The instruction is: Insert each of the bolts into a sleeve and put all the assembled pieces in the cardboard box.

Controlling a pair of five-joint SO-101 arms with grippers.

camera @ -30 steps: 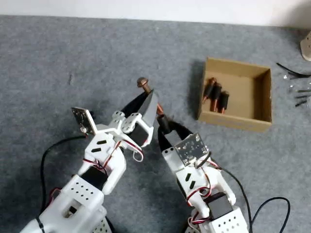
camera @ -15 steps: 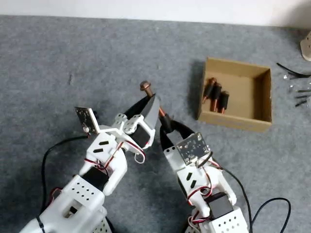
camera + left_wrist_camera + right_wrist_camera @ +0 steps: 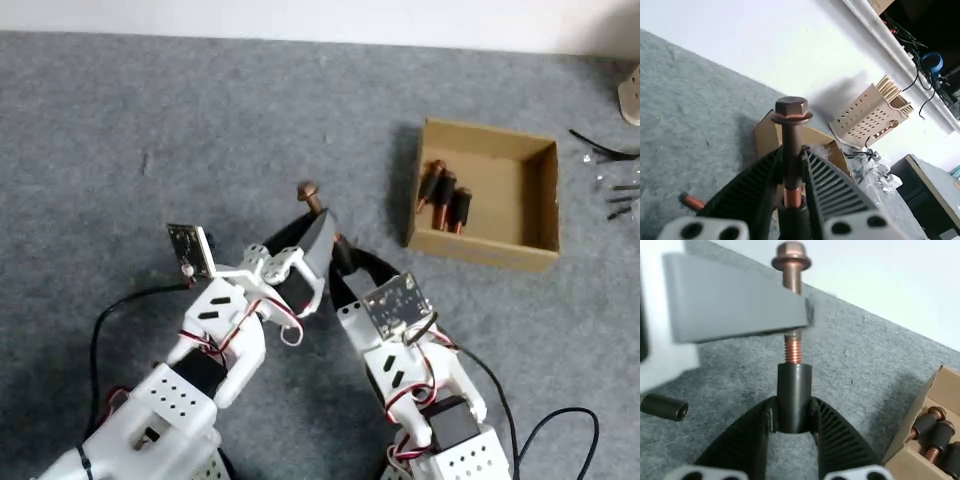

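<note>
**Bolt meets sleeve: fourth assembly in hand**

The step in hand is the insertion itself; the left claw [image 3: 791, 152] is pinching a copper bolt [image 3: 791, 132] by its shank, head outward, and the right claw [image 3: 794, 412] is pressed around a black sleeve [image 3: 794, 390] held upright; in the right wrist view the threaded tip sits at the sleeve's mouth, touching it or just entered, I cannot tell which. The 2 claws meet above the grey tabletop [image 3: 150, 120], near the cardboard box [image 3: 487, 250]; 3 assembled pieces [image 3: 443, 197] already lie inside it, side by side. A spare sleeve [image 3: 664, 406] and a loose bolt [image 3: 691, 201] lie on the tabletop, so by my reckoning 1 more pair waits after this.

The next move calls for keeping shank and bore in line and pushing along that axis until the thread is swallowed; a small tilt would likely jam the tip on the rim; then 1 claw must let go so the other can carry the piece to the box.

Against 1.0 s ago, in the high view the bolt head and the left arm have shifted toward the right claw; the right arm has scarcely moved; the box and its 3 pieces are unchanged.
</note>
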